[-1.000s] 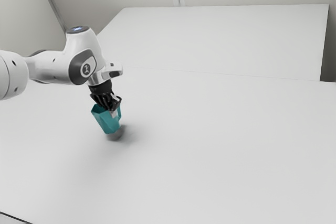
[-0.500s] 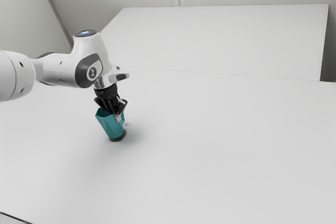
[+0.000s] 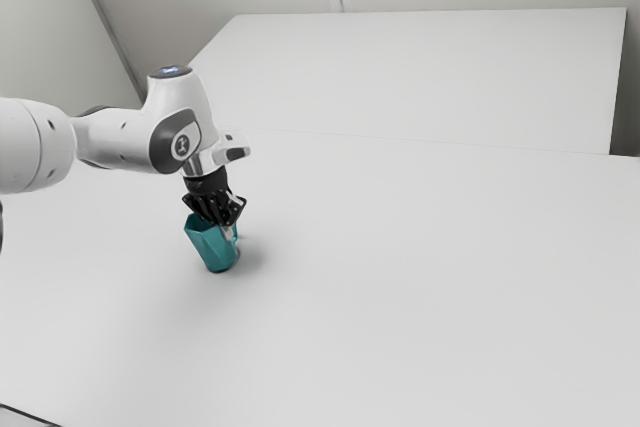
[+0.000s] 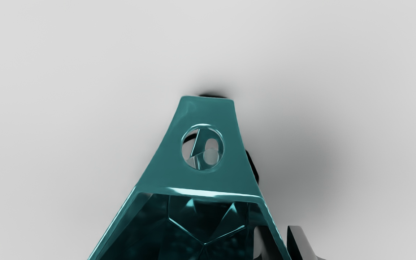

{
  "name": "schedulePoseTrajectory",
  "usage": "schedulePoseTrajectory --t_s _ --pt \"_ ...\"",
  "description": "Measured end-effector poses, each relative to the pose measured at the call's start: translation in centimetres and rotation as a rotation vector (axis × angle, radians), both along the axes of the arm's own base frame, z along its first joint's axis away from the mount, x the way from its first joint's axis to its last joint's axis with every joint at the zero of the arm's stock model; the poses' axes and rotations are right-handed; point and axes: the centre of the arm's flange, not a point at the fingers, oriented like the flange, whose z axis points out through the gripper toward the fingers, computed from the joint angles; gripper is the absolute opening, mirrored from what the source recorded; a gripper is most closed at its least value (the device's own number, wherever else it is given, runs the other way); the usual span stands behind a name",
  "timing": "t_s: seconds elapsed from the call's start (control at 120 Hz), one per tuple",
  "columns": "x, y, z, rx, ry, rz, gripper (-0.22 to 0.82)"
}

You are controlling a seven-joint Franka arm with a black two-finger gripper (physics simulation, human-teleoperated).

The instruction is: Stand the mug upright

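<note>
At a white table (image 3: 430, 277) by pale walls (image 3: 50, 37), the fingers (image 3: 227, 230) grip the tilted teal mug (image 3: 210, 246).

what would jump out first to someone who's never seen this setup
Probably the teal mug, the one strong colour on the pale table, leaning with its rim toward the exterior view's left. Next, the big white arm reaching in from that view's left, its black gripper pinching the mug's wall, one finger inside and one outside.
</note>
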Motion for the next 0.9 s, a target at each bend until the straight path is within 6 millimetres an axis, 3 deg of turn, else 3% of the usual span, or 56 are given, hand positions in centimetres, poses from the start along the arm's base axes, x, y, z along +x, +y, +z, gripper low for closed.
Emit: schedulePoseTrajectory --t_s 0.067,0.208,0.308,0.575,0.7,0.9 --pt "0.0 -0.1 0.0 -0.001 0.001 0.004 -0.13" --pt "0.0 -0.2 -0.1 -0.011 0.002 0.009 0.18" --pt "0.0 -0.2 -0.1 -0.013 0.003 0.01 0.34" --pt "0.2 -0.6 2.1 -0.014 -0.032 0.005 0.53" --pt "-0.3 -1.5 6.3 -0.014 -0.081 -0.009 0.56" --pt "0.2 -3.9 18.3 -0.028 -0.187 -0.037 0.59"
